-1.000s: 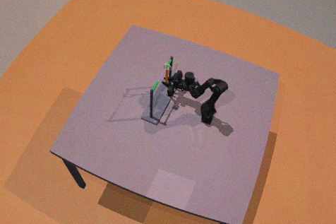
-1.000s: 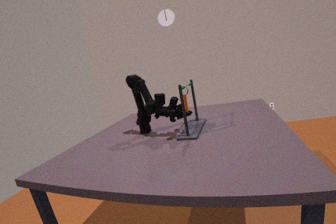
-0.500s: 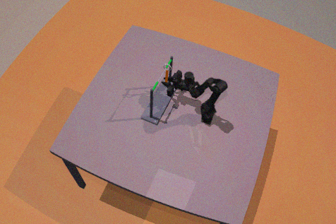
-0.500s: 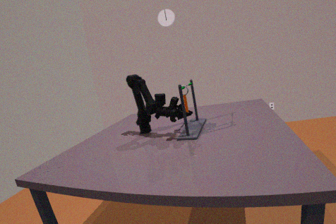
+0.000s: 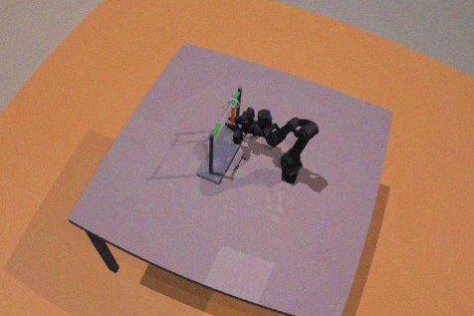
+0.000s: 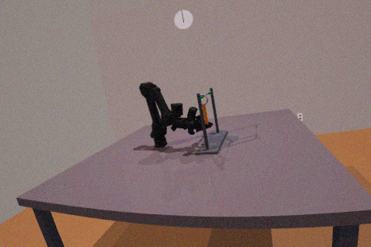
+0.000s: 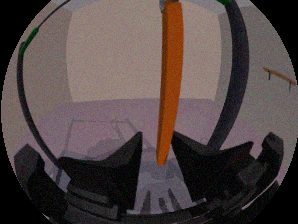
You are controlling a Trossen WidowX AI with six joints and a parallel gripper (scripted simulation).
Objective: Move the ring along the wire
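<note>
- Reaching in from the side, the black parallel-jaw pincer [image 5: 231, 126] [image 6: 209, 125] [image 7: 157, 134] is, in the top view, below the thin pale ring [image 5: 229, 104] [image 6: 207, 100] [image 7: 163, 6], which hangs by one dark upright post [image 5: 240, 106] [image 6: 202, 124] [image 7: 241, 65].
- Exterior: the flat orange handle [image 5: 232, 117] [image 6: 205, 114] [image 7: 171, 75] hangs upright at the pincer's tips.
- Wrist: its fingers stand partly apart, unclamped, the handle's lower end between them.

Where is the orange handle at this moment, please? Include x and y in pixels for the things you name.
In the wrist view, the orange handle [image 5: 233, 116] [image 6: 205, 114] [image 7: 171, 75] hangs right of centre, between the two posts and nearer the right-hand one [image 7: 239, 65], its lower end by the pincer's fingertips.
</note>
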